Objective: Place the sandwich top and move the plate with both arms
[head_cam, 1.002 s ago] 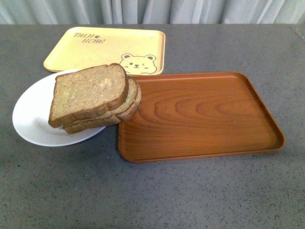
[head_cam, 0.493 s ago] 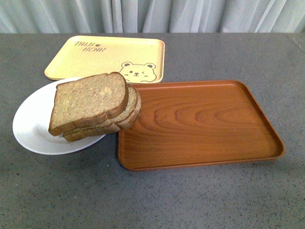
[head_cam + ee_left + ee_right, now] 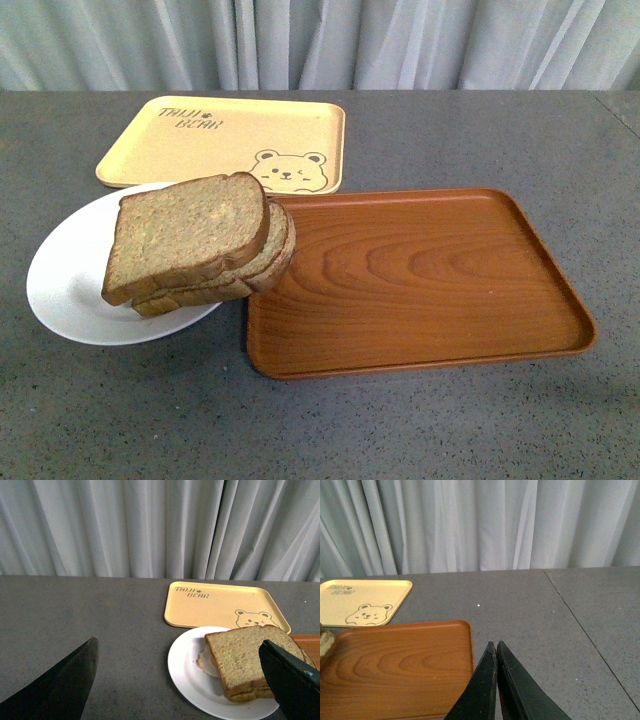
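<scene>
Tabletop [image 3: 400, 430] of speckled grey, seen from the front camera, with pale curtains [image 3: 400, 40] across the top of the frame. At left centre lies the plate [image 3: 70, 270], round and white. On its right half rests a stack of brown bread. The sandwich top [image 3: 187, 235] lies uppermost, speckled face up, on a second bread slice [image 3: 272, 252] whose crust shows beneath it and to its right. The stack's domed end overhangs the plate's right rim and reaches the left edge of a wood-grain brown tray [image 3: 420, 280], which fills the centre and right of the frame. Whether bread and tray touch cannot be told. A yellow bear-print tray [image 3: 200, 140] sits in the upper left, just behind the plate.

From the left wrist camera, the left gripper [image 3: 178, 642] has its two dark fingers [image 3: 65, 680] spread wide, holding nothing. A sliver of fried egg [image 3: 204, 660] peeks from under the bread.

From the right wrist camera, the right gripper [image 3: 494, 647] has its fingers pressed together, tips meeting, with nothing between them. It hangs over bare table just beside the brown tray's corner.
</scene>
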